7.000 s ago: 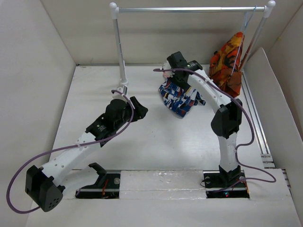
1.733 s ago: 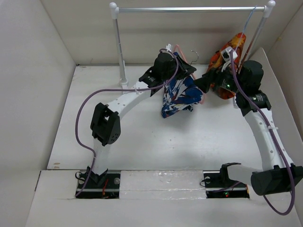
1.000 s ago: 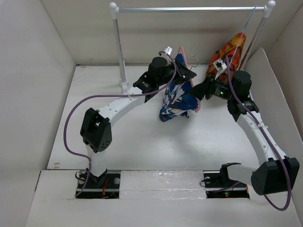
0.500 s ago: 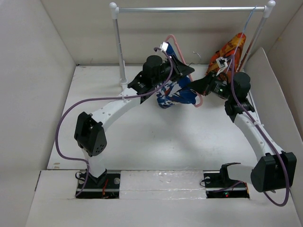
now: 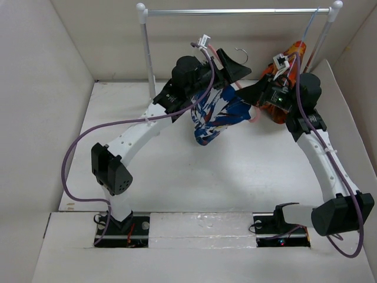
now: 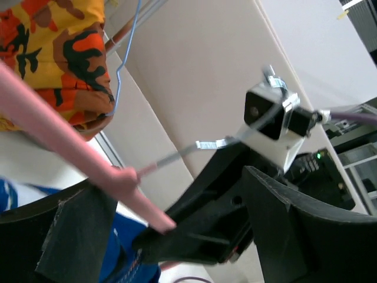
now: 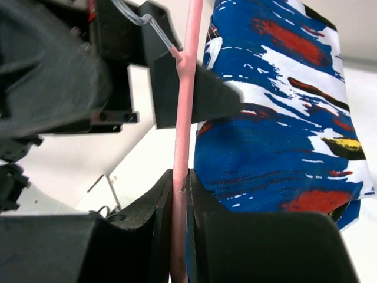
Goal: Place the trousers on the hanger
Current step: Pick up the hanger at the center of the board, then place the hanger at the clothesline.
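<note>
Under the rail (image 5: pixel 235 10), right gripper (image 7: pixel 180 177) pinches the stiff pink hanger (image 7: pixel 187 88), left gripper (image 5: pixel 227 66) spread wide; you grip frame, not limp trousers (image 5: pixel 215 115).

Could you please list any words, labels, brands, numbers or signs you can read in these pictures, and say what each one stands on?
None: no readable text shows in any view.
The trousers and the orange garment bear only patterns, the hanger is plain pink, and the white connector block on the arm shows no legible marking.
</note>
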Controlling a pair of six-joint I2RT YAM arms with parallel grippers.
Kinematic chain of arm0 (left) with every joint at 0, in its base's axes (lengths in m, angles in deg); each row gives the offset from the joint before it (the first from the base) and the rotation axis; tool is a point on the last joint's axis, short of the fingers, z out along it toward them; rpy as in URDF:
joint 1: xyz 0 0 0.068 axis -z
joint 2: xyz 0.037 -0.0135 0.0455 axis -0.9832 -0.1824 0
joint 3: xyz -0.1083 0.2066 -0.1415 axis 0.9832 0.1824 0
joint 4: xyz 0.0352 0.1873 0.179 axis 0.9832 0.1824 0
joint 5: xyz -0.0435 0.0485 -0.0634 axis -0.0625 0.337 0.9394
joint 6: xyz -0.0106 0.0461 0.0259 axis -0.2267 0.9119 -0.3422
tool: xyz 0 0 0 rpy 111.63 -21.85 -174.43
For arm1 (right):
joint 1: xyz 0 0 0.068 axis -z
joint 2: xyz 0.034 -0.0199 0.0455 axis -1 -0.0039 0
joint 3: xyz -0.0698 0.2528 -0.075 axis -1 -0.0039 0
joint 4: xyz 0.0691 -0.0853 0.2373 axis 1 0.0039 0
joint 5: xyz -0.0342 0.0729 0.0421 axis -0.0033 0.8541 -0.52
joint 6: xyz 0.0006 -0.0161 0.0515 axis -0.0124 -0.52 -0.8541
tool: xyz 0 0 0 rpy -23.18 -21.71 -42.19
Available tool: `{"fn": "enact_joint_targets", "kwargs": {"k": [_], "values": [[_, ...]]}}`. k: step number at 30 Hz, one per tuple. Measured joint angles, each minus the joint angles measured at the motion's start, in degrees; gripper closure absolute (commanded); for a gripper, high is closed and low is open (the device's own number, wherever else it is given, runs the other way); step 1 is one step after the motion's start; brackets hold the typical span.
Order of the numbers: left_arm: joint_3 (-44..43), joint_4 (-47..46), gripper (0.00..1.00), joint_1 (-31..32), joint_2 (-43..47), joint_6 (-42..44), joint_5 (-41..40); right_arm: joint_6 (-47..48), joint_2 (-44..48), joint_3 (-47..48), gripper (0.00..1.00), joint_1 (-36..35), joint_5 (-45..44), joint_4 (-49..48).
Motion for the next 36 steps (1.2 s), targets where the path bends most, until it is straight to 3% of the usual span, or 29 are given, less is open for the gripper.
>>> {"fn": "enact_joint_targets", "kwargs": {"k": [4,13,22,30,36], "values": [[-0.76,2.38,0.13,-0.02,1.05,4.42,-0.11,1.44,-2.82,3.82,1.0,1.31,-1.16,1.09],[0.31,8.94,0.07,-0.63,6.27,12.7,-1.31,2.69,-9.94,10.78,1.0,4.87,-5.49,5.2],[10.97,12.41,0.02,-0.79,18.75,17.64,-5.51,3.41,-16.46,24.9,1.0,12.44,-12.44,9.64],[23.71,14.12,0.01,-0.87,26.21,19.08,-8.85,3.13,-26.29,36.48,1.0,14.25,-16.98,12.26],[32.0,15.02,0.01,-0.87,31.04,19.02,-10.34,2.01,-31.69,40.09,1.0,14.78,-19.39,12.85]]}}
